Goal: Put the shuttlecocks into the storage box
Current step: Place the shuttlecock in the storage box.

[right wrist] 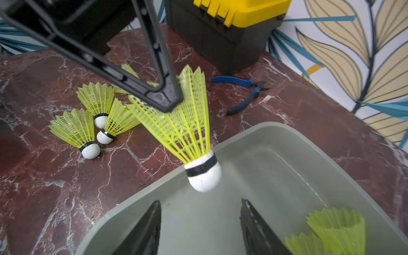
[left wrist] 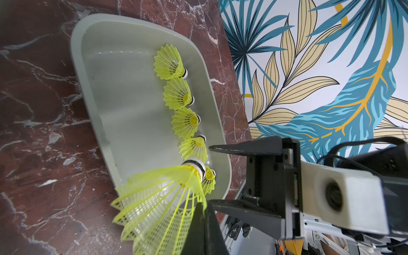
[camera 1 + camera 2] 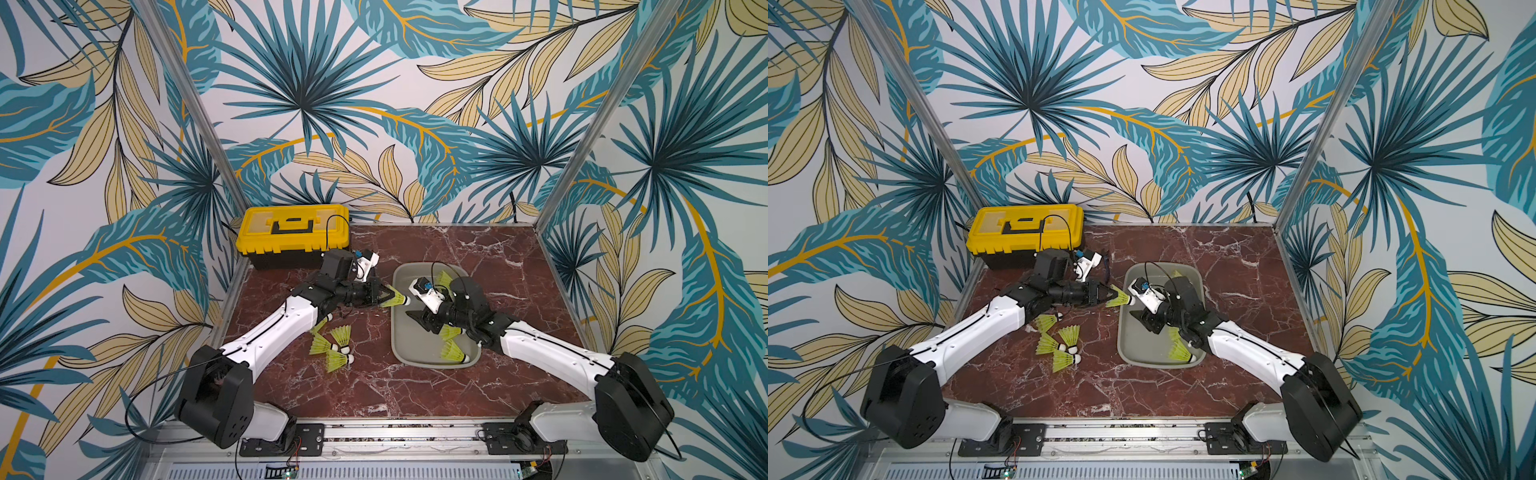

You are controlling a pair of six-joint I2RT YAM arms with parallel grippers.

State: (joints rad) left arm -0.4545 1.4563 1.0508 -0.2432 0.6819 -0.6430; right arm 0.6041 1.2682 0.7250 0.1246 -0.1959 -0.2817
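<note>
While the left gripper (image 3: 388, 297) pinched one held shuttlecock (image 3: 397, 300) by the skirt edge, jaws narrow & clamped on the mesh, the step in hand looked like the carry-in, i.e. drop-off not yet done. In the right wrist view the cork of that shuttlecock hung in the air just inside the storage box (image 3: 409, 345) rim, on the side nearest the left arm, w/ the skirt back over the table.

Five shuttlecocks (image 2: 177, 93) lay in a row inside the box along the far long wall, on the right arm's side. Four loose shuttlecocks (image 3: 337, 347) sat bunched on the table beside the left forearm, well outside the box, one partly hidden under the arm. So approx. half done, by my count.

Next move prob. called for a bit more travel inward over the box floor, a small drop, then letting go. Care needed: the right gripper (image 1: 200, 205) sat low in the box just below the cork, jaws apart & empty, so a clash was possible unless it backed off.

Pose: the left arm reached out from its base across the table, forearm approx. level, gripper pointing sideways at the box. The right arm bent over the right long side of the box, wrist dipped, gripper aimed toward the left one.
</note>
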